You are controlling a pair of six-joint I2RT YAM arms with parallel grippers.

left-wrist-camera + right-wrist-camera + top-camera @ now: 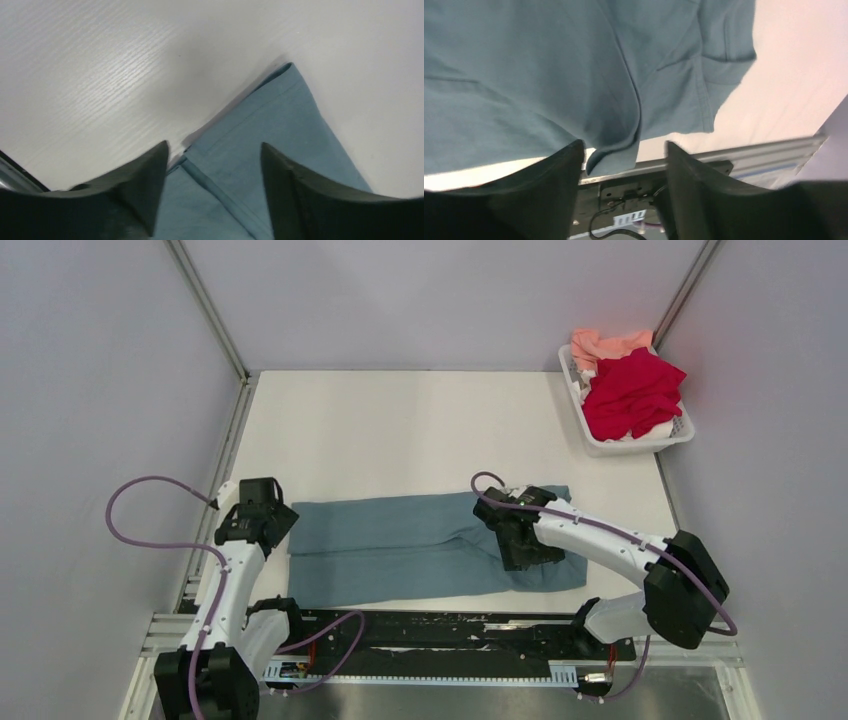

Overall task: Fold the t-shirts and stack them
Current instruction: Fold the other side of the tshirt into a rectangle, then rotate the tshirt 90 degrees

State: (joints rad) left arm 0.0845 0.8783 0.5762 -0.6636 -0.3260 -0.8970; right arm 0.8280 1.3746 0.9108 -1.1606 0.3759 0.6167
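The teal-blue t-shirt lies folded lengthwise in a long strip near the table's front edge. My left gripper is open over the strip's left end. In the left wrist view its fingers straddle a hemmed corner of the teal shirt. My right gripper is open over the strip's right part. In the right wrist view the teal shirt fills the top, and a drooping fold of it sits between the fingers, near the table's front edge. The crimson red t-shirt and the salmon-pink t-shirt lie crumpled in the basket.
A white slotted basket stands at the far right corner of the white table. Grey walls enclose the table on three sides. A black mounting rail with cables runs along the front edge, also seen in the right wrist view.
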